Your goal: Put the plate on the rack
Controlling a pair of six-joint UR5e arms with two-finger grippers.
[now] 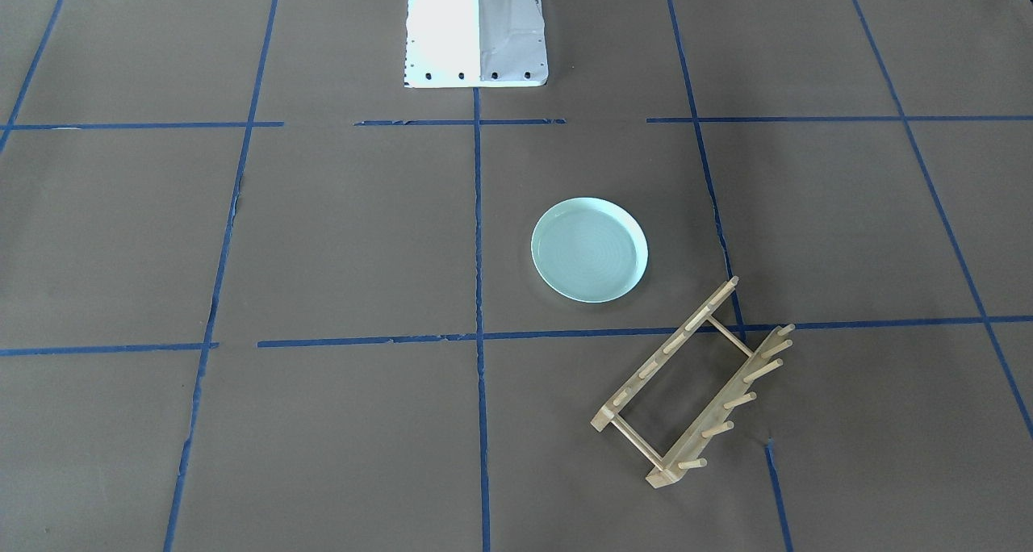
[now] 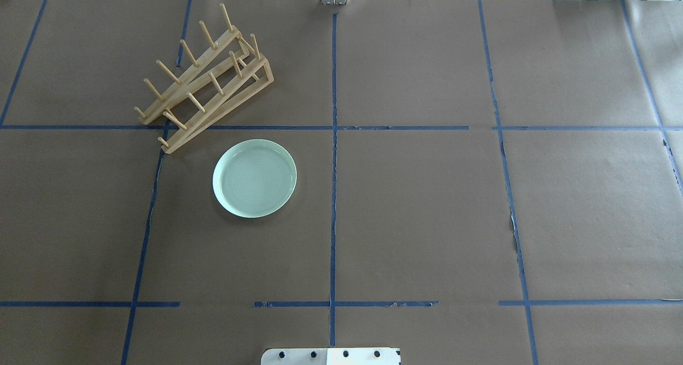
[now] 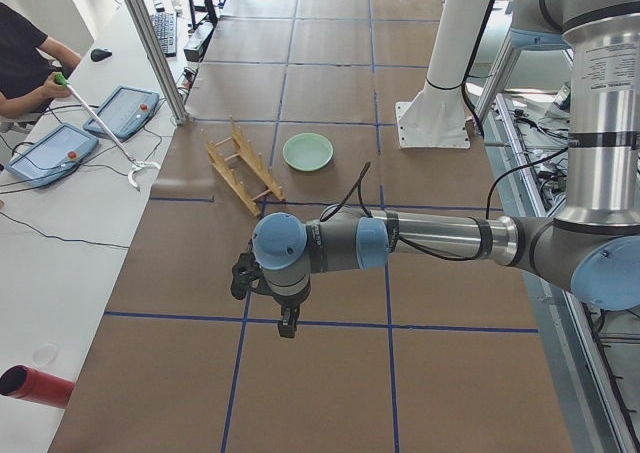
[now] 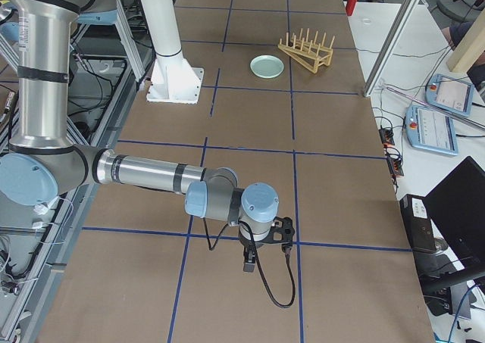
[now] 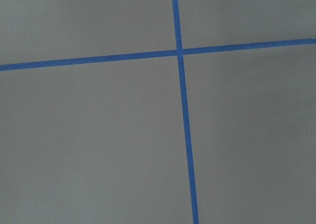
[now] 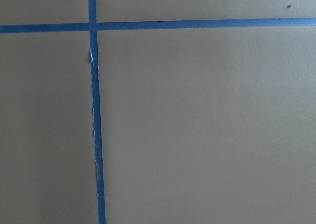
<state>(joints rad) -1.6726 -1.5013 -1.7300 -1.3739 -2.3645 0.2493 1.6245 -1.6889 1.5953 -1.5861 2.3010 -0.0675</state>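
Observation:
The pale mint-green plate [image 1: 589, 249] lies flat on the brown paper-covered table, also seen from overhead [image 2: 255, 178] and in the side views [image 3: 307, 152] [image 4: 267, 67]. The light wooden rack [image 1: 694, 382] stands just beyond it on the robot's left side [image 2: 205, 82] [image 3: 242, 168] [image 4: 305, 49], empty, pegs up. My left gripper [image 3: 287, 328] hangs over the table far from both, near the table's left end. My right gripper [image 4: 248, 266] hangs near the right end. I cannot tell whether either is open. The wrist views show only paper and blue tape.
The white robot pedestal [image 1: 476, 27] stands at the table's robot-side edge [image 2: 331, 356]. Blue tape lines grid the paper. An operator [image 3: 25, 63] sits by teach pendants [image 3: 120, 111] on the side bench. A red cylinder [image 3: 35, 385] lies there too.

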